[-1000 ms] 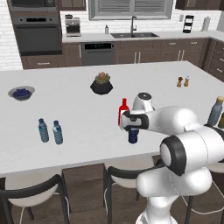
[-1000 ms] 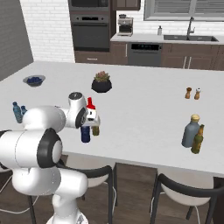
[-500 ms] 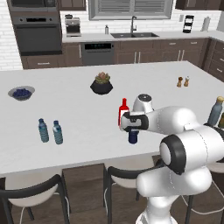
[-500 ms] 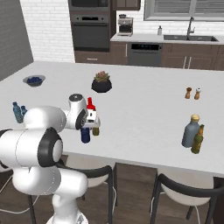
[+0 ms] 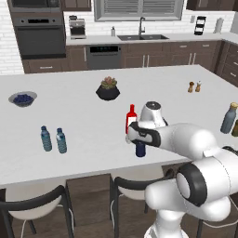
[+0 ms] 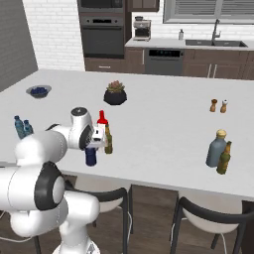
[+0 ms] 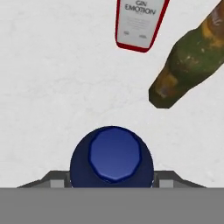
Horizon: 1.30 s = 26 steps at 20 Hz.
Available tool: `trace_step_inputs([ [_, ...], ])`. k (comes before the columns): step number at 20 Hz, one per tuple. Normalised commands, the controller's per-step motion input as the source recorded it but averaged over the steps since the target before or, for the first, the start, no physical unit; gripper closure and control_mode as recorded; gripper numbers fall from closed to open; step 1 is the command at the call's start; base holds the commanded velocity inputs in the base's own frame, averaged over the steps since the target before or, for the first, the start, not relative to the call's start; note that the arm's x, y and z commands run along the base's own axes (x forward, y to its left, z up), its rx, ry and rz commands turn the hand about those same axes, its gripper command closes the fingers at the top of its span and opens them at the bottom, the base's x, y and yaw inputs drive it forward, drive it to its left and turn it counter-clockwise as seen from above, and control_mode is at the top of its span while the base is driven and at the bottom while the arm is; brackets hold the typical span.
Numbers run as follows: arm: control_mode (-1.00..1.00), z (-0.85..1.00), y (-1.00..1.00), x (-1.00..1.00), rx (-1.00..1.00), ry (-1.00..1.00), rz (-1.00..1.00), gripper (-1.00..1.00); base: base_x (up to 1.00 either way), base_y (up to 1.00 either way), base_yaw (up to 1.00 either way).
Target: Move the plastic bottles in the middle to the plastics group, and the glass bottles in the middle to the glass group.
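The navy bottle (image 5: 140, 149) stands near the front edge of the island (image 5: 83, 116), about mid-length, and the gripper (image 7: 112, 183) is now pinched on it from above. In the hand view the fingers (image 7: 57, 181) sit tight against both sides of the body, cap dead centre between them. A second ago the jaws were spread wide around it, so the grab has just happened. The bottle hasn't left the counter as far as I can tell, and the gripper sat higher in the earlier frames.

Just behind it are the red flask (image 5: 131, 120) and the brown bottle (image 6: 108, 140), close together but apart from the navy one, neither disturbed. The water bottles (image 5: 53, 139) are well off toward the left end of the front edge, which is where this one needs to go. The glass pair (image 6: 219, 151) waits at the right end.

My guess is that a straight lift comes next, then a long carry left. Both glass bottles remain to be moved.
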Motion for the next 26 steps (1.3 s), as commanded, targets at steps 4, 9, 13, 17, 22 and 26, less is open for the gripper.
trace_step_inputs([
  [4, -1.00, 0.15, 0.78, -0.31, 0.00, -0.01, 0.06, 1.00, 0.00, 0.00, 0.00],
  [9, -1.00, 0.16, 0.69, -0.13, 0.00, -0.03, 0.06, 1.00, 0.00, 0.00, 0.00],
  [13, -1.00, 0.28, 0.93, -0.01, 0.00, -0.01, 0.07, 1.00, 0.00, 0.00, 0.00],
  [17, -1.00, 0.41, 0.84, 0.16, 0.00, 0.00, 0.10, 1.00, 0.00, 0.00, 0.00],
  [22, -1.00, 0.07, 0.77, 0.38, 0.01, 0.00, 0.16, 1.00, 0.00, 0.00, 0.00],
  [26, -1.00, 0.00, 0.59, 0.58, 0.04, 0.00, 0.17, 1.00, 0.00, 0.00, 0.00],
])
